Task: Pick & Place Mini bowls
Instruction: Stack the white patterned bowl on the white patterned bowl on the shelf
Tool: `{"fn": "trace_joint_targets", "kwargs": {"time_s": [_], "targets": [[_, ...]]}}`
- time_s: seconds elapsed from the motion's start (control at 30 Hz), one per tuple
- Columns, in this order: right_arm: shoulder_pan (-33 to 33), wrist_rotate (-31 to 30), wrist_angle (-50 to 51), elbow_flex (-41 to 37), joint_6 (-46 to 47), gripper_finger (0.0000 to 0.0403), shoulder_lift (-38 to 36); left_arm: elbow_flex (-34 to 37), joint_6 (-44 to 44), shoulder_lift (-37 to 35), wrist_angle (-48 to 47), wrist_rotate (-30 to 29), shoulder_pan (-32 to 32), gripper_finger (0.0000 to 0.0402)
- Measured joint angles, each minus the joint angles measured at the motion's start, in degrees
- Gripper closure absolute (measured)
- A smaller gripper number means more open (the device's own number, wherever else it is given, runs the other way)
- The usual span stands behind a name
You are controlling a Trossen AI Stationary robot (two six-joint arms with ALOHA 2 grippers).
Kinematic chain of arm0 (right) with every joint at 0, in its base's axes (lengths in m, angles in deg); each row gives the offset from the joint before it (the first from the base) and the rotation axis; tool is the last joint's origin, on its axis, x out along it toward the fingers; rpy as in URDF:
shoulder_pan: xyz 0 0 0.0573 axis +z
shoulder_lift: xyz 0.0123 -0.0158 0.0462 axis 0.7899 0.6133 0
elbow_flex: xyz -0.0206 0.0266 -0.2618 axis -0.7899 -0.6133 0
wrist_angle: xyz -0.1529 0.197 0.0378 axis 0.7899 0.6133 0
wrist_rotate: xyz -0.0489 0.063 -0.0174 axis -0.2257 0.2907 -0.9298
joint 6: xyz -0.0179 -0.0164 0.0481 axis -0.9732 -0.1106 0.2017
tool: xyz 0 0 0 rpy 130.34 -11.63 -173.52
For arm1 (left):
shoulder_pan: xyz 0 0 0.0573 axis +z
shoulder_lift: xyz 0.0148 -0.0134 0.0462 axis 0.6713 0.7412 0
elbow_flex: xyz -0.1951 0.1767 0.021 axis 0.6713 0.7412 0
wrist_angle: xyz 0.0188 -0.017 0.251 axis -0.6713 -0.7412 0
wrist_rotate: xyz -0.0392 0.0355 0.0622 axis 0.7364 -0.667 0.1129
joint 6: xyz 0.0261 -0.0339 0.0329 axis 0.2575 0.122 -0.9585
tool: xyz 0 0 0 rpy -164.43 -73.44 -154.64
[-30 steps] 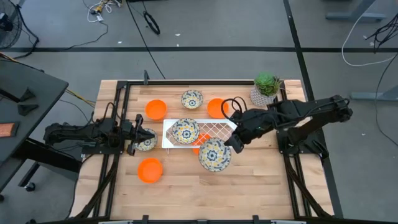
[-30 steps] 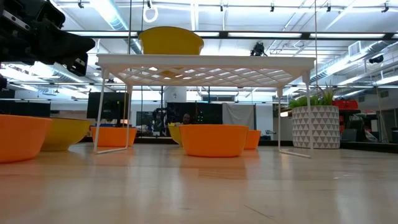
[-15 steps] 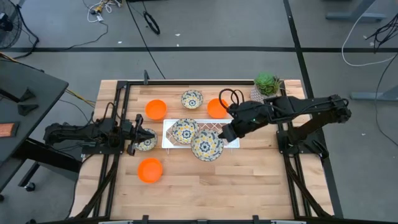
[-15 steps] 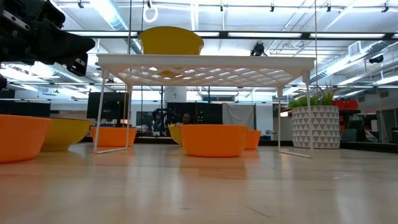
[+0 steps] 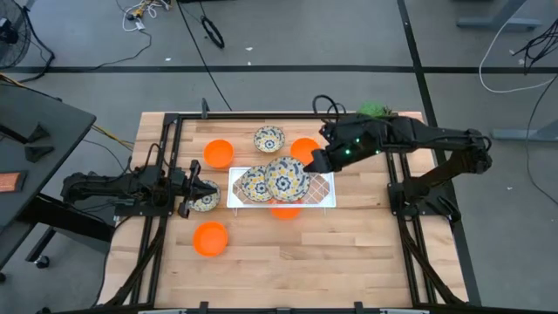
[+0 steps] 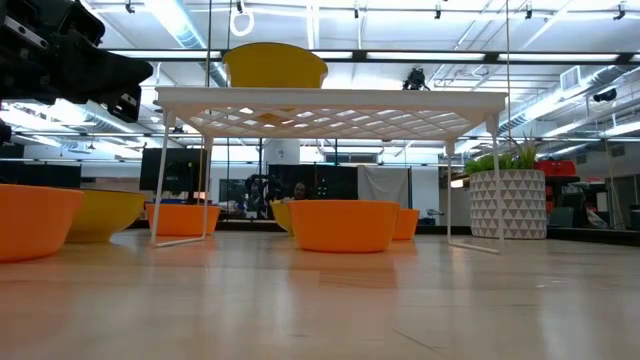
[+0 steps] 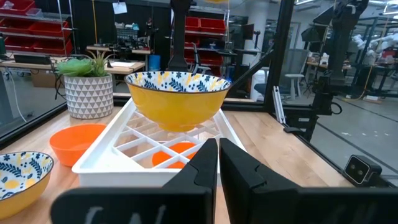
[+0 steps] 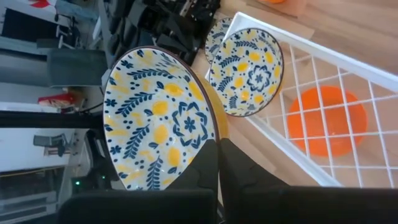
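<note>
Dark fingers of the right gripper (image 5: 316,163) are pinched on the rim of a floral bowl (image 5: 286,177), white inside with blue leaves and yellow blossoms, and they hold it in the air above the white wire rack (image 5: 324,194). In the right wrist view the held bowl (image 8: 160,121) stands nearly on edge, its patterned inside turned toward the camera, the two fingers meeting at its edge. The right arm reaches in from the table's right side, stretched long and high across the far right corner, its elbow near the potted plant (image 5: 375,110).

Beside the held bowl, a second floral bowl (image 5: 255,183) sits on the rack's left half; the left wrist view shows its yellow outside (image 7: 178,99) resting on the lattice. Under the rack an orange bowl (image 5: 285,210) stands on the wooden table (image 5: 349,244). Behind the rack lie another orange bowl (image 5: 304,150), a floral bowl (image 5: 268,139) and an orange bowl (image 5: 218,153) farther left. One more orange bowl (image 5: 210,238) stands near the table's front left.

The left gripper (image 5: 193,194) is held well above the table's left side, its arm stretched level toward the rack, its fingers pressed together above a floral bowl (image 5: 207,200).
</note>
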Motion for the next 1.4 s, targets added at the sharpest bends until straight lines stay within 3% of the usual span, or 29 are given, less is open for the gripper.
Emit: {"fn": "trace_joint_targets", "kwargs": {"time_s": [0.27,0.67,1.4], "targets": [[-3.21,4.87,-0.06,0.15,-0.76,0.0403,-0.03,0.0,0.01,0.0,0.0,-0.01,0.0,0.0378],[-5.38,5.28,-0.83,0.29,1.49,0.0403,2.39,-0.01,0.01,0.0,-0.02,-0.01,0.01,0.0378],[-7.6,6.04,6.06,20.33,-1.72,0.0403,16.77,-0.01,0.0,0.0,0.0,0.0,0.0,0.0378]]}}
